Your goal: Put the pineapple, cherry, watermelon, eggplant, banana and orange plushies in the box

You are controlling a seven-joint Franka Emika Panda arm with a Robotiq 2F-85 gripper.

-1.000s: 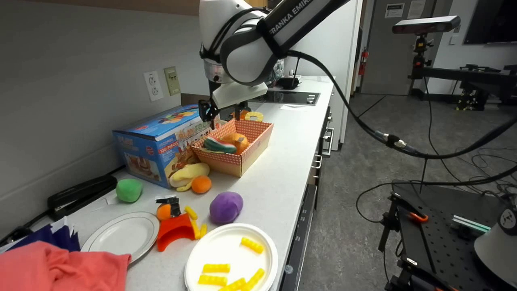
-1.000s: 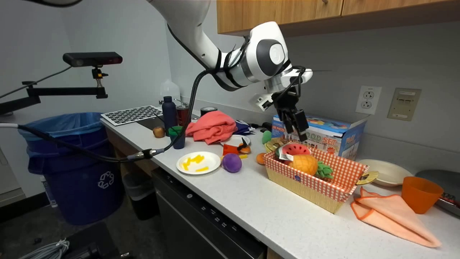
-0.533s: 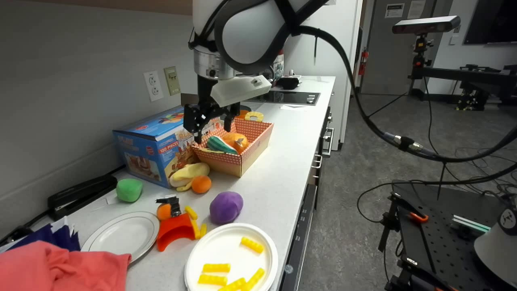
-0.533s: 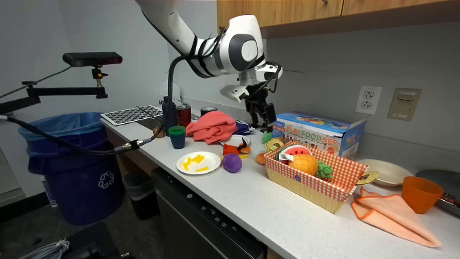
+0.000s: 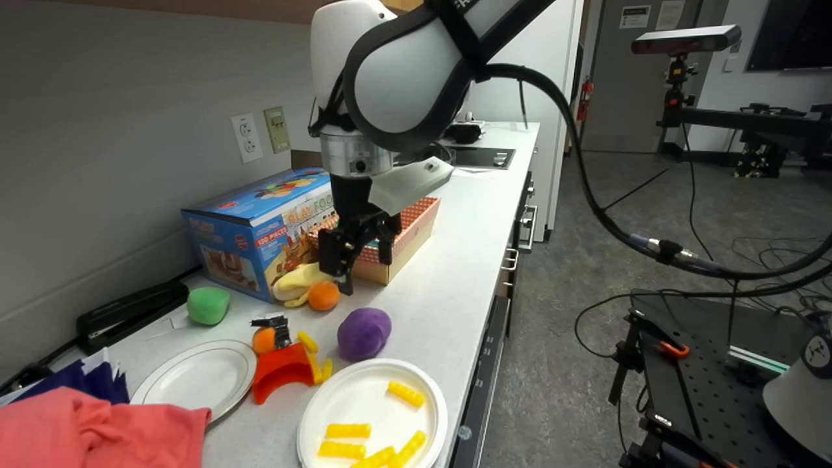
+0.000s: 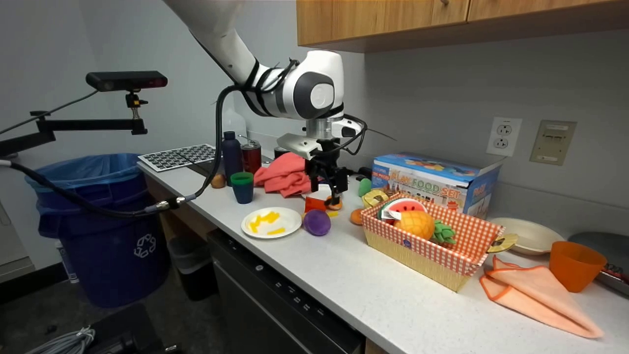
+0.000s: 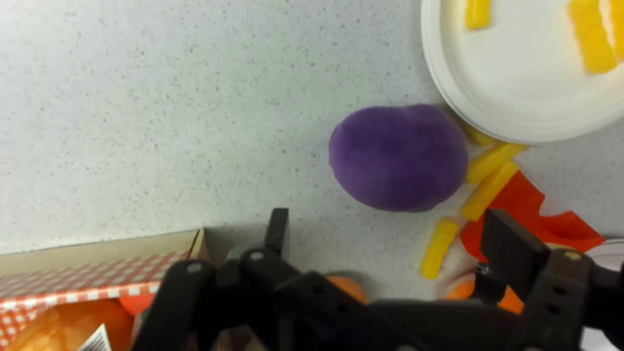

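Bright speckled white tabletop [image 7: 146,161], soft shadows
Dimmer grey painted wall [image 5: 117,149] along its back edge; black jointed tool [image 7: 389,228] blurred in wrist view.

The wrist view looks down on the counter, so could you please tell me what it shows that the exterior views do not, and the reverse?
Only the wrist view: the dark stripes on a white tag in the checked box.

Only the exterior views: the blue printed cardboard box, the green ball and the coral cloth.

Shared: the checked box, the eggplant, the orange (partly hidden in the wrist view), the white plate with yellow pieces, and the open gripper.
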